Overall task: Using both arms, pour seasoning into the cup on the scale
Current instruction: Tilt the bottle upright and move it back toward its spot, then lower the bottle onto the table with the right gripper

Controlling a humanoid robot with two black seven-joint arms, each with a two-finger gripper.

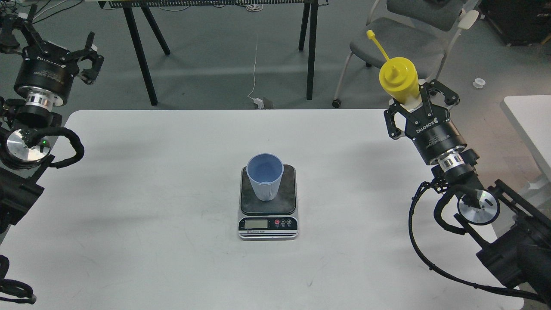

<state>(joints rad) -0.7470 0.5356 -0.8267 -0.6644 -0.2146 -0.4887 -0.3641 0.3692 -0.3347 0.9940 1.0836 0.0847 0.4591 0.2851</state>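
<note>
1. The right gripper (pixel 414 100) is clamped on the bottle (pixel 399 80), which stands upright with its nozzle up and its cap strap (pixel 377 44) sticking up to the left. It is held at the table's (pixel 129 193) far right edge, well apart from the cup (pixel 265 175).

2. The cup stands upright on the rear half of the scale (pixel 268 202) at mid-table, so that part of the setup is done.

3. The cup's inside looks plain blue; I cannot tell from this angle whether any seasoning lies at the bottom. The scale's display (pixel 255 223) is too small to read, so it gives no help.

4. The left gripper (pixel 60 49) hangs over the far left corner with its fingers spread wide, holding nothing, well apart from cup and scale.

5. Judging by the layout, the bottle is nowhere near a pouring pose. If seasoning is still wanted, the bottle must be brought over the cup and tipped nozzle-down; otherwise only setting the bottle down remains.
</note>
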